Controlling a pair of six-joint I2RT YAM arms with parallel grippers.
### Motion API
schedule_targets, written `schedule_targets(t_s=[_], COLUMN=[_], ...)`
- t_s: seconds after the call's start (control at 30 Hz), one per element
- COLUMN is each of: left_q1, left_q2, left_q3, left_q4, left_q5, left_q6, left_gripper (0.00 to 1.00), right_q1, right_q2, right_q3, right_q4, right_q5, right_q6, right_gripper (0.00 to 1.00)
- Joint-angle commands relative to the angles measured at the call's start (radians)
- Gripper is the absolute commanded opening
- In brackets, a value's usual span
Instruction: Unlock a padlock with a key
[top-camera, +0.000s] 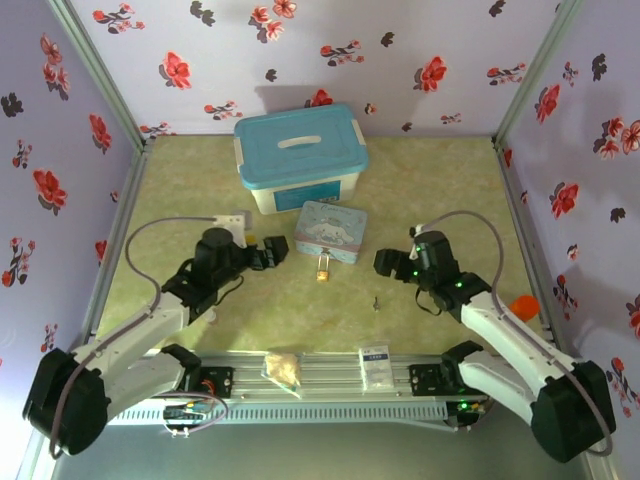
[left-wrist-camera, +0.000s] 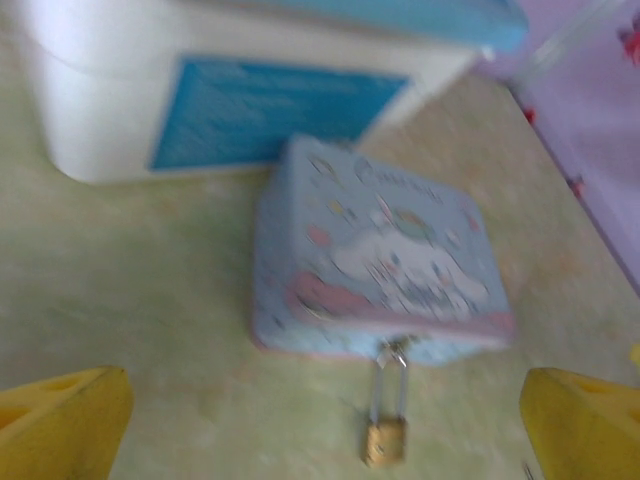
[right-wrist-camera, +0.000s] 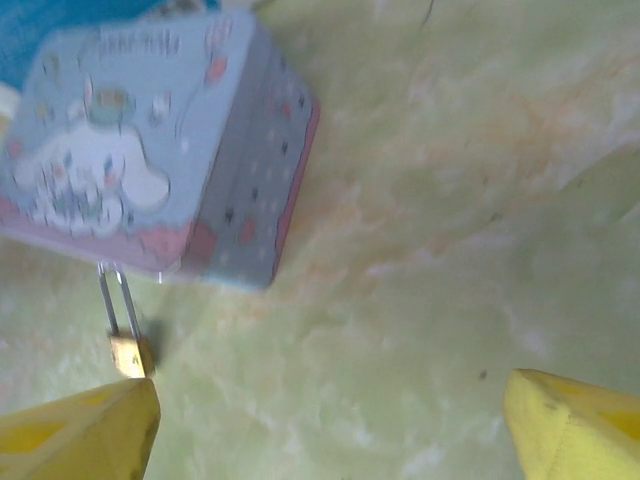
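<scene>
Lilac walls printed with red and dark flowers close in the bench on three sides, joined by grey metal corner posts. The bench top is pale green-yellow, marbled. A ribbed aluminium rail runs along its near edge.

Blue-lidded white storage box at back, light-blue cartoon tin just before it, floral walls, greenish tabletop

Bright, even light, soft shadow behind the storage box (wrist views blurry, washed-out)
</scene>
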Motion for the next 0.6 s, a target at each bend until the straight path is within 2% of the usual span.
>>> schedule_targets(t_s=[0.0,0.17,0.33,0.57], left_q1=[-0.094,-0.235,-0.270,-0.285], left_q2=[0.030,0.102,0.124,0.118], left_q3=[0.049,0.140,0.136,0.141], left_q4=[-0.034,-0.100,-0.051,-0.058], left_q5=[-0.053,-0.123,-0.128,-0.153], left_q6=[-0.033,-0.014,-0.028,-0.028], left_gripper=[1.00,1.00,1.00,1.00], right_q1=[0.103,0.242,0.316,0.416], right_q2=[0.014,0.088,0.195,0.270], right_q3=[-0.005,-0.017,-0.001,0.011], right_q4=[-0.101,-0.114,-0.117,-0.145], right_q5=[0.135,0.215,0.200,0.284], right_q6=[0.062,0.123,0.149,0.203], right_gripper=[0.87,0.78,0.63,0.57])
